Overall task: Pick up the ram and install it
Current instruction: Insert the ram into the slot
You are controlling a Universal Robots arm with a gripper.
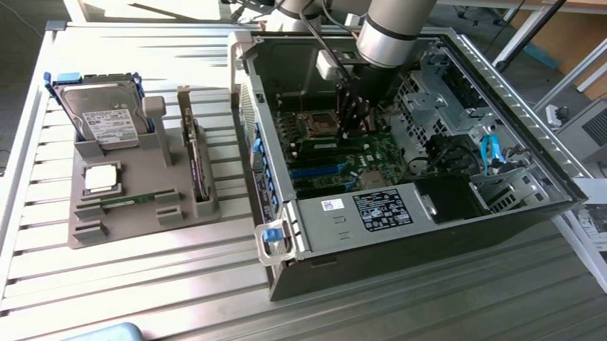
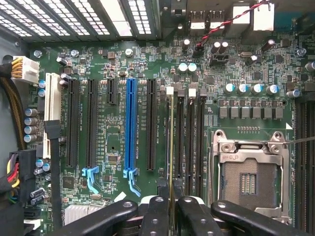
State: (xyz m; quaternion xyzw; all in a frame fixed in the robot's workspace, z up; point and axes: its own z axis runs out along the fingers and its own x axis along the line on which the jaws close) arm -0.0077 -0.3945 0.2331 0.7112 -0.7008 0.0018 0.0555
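My gripper (image 2: 171, 210) is shut on the ram (image 2: 170, 147), a thin green stick seen edge-on between the two black fingers (image 2: 155, 214). The stick lies along the outermost of the black memory slots (image 2: 181, 142), the one with a white latch, beside the open processor socket (image 2: 248, 182). I cannot tell whether it is seated in the slot. In the exterior view the arm reaches down into the open computer case (image 1: 284, 234), with the gripper (image 1: 356, 121) just above the motherboard (image 1: 379, 153) near the socket.
A blue expansion slot (image 2: 130, 128) and black ones lie beside the memory slots. Outside the case, a grey holder (image 1: 142, 213) carries a hard drive (image 1: 104, 114), an upright expansion card (image 1: 195, 156), a silver processor (image 1: 101, 179) and another green ram stick (image 1: 128, 201). Cables (image 1: 488, 153) hang at the case's far side.
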